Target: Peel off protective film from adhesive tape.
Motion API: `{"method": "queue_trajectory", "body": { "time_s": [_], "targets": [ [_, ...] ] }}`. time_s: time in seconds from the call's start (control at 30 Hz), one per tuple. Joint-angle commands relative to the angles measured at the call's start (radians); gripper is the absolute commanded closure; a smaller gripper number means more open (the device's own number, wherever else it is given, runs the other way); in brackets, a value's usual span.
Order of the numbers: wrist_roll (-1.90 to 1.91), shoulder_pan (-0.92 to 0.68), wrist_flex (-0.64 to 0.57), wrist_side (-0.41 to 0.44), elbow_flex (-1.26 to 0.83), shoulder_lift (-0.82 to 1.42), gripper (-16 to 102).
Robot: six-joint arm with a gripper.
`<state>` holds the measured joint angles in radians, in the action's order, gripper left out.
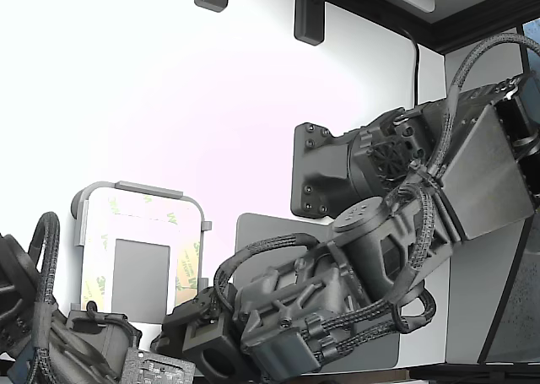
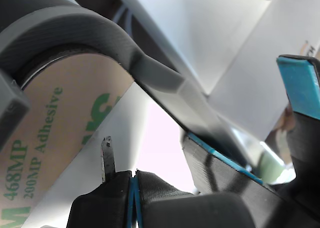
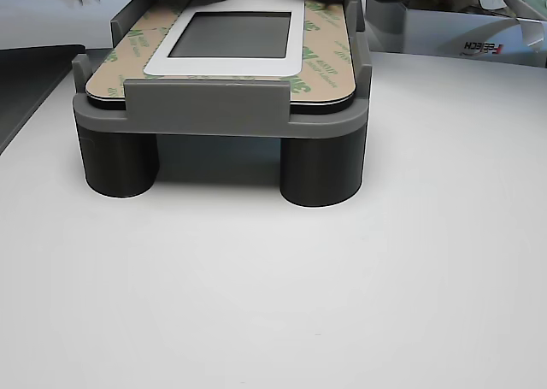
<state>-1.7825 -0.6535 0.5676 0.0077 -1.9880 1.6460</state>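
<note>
A grey fixture (image 1: 139, 187) (image 3: 214, 107) holds a plate framed by strips of protective film (image 1: 189, 266) (image 3: 323, 55), tan with green logos, around a grey square (image 1: 139, 278). The adhesive tape lies under that film and its own surface does not show. In the wrist view the film (image 2: 55, 133) reads "468MP 200MP Adhesive" and curves under the fixture rim (image 2: 75, 27). My gripper (image 2: 134, 190) sits at the film's edge, shut, with its blue pads pressed together. A thin metal sliver (image 2: 106, 158) stands up beside it. Whether film is pinched I cannot tell.
My arm's wrist (image 1: 278, 308) crowds the fixture's corner at the exterior view's lower middle. A second arm (image 1: 34, 316) sits at the lower left. The other gripper's two open black fingers, with blue pads, stand close by. A printed box (image 3: 479, 34) lies behind.
</note>
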Motion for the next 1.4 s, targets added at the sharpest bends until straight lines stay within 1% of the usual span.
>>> {"method": "queue_trajectory", "body": {
  "time_s": [0.0, 1.37],
  "targets": [
    [-0.003, 0.017, -0.008, -0.002, 0.021, 0.017, 97],
    [0.012, 0.014, -0.005, -0.005, 0.008, 0.021, 97]
  ]
}}
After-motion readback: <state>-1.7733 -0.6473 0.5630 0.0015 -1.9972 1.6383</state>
